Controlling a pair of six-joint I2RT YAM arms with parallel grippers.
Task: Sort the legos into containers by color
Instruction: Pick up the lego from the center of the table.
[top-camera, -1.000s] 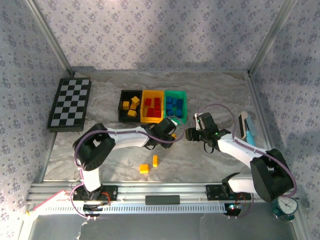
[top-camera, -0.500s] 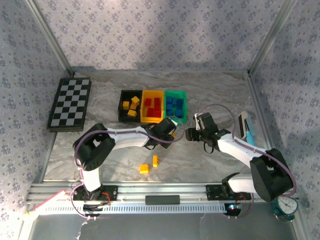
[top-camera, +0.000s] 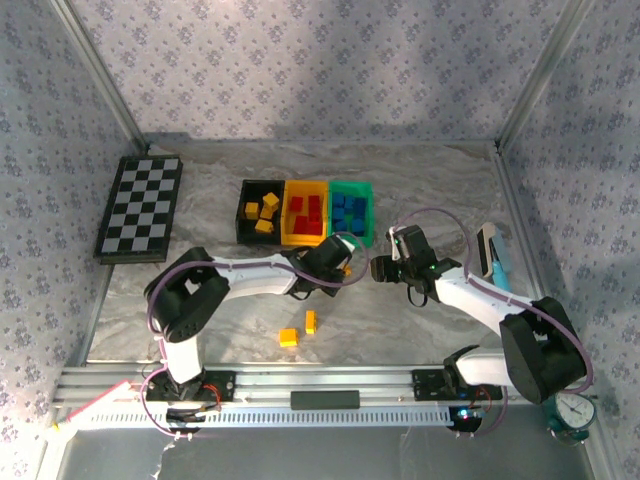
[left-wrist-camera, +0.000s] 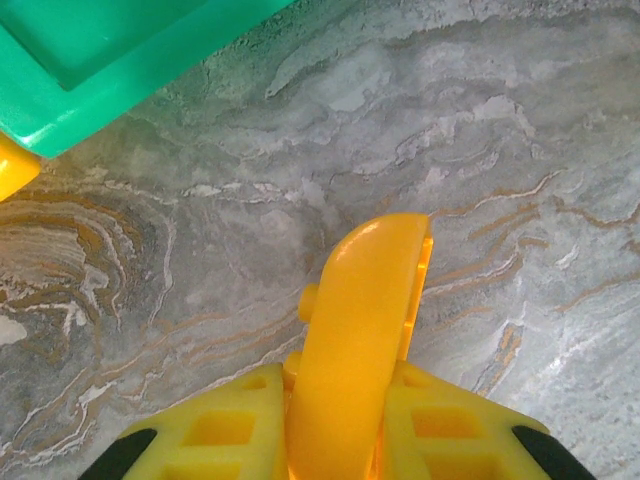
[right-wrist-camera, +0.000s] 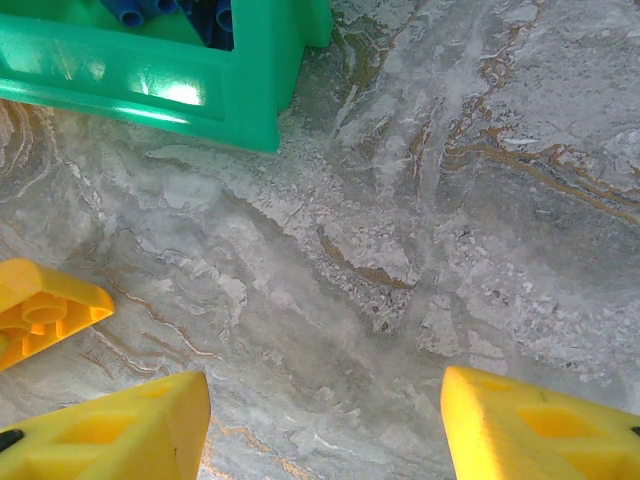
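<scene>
**Left gripper (top-camera: 340, 264) closed on a yellow brick (left-wrist-camera: 358, 330) after its jaws narrowed over the last second**

Both arms otherwise keep their poses. The left arm reaches from its base at the table's (top-camera: 430, 190) near edge, elbow bent, forearm running right to just before the near walls of the yellow bin (top-camera: 303, 241) and green bin (top-camera: 369, 205). Its wrist view shows the brick upright between both fingers (left-wrist-camera: 228, 432). The right arm folds back from the near right corner. The right gripper (right-wrist-camera: 322, 400) faces left near the green bin's corner, fingers apart, nothing between them. The black bin (top-camera: 241, 210) holds yellow bricks (top-camera: 264, 212), the yellow bin red bricks (top-camera: 305, 212), the green bin blue bricks (top-camera: 349, 210). Two loose yellow bricks (top-camera: 288, 338) lie toward the near edge.
</scene>
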